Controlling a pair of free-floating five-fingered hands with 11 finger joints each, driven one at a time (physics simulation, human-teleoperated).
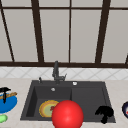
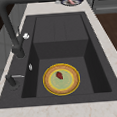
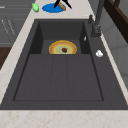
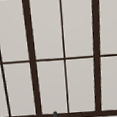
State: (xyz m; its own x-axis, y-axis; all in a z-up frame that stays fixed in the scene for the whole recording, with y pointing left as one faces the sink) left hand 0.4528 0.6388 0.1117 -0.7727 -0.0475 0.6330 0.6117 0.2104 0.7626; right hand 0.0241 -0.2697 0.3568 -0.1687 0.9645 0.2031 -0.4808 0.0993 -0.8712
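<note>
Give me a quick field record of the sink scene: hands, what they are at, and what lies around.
left hand: over the blue plate on the left counter, at the brown stick-like item; grip unclear
right hand: at the sink's front right edge, fingers curled, holding nothing
sink: dark, a basin and a drainboard
in basin: yellow-rimmed plate with a small red piece
front: red ball
left counter: green item
right counter: dark plate
faucet: behind the basin
</note>
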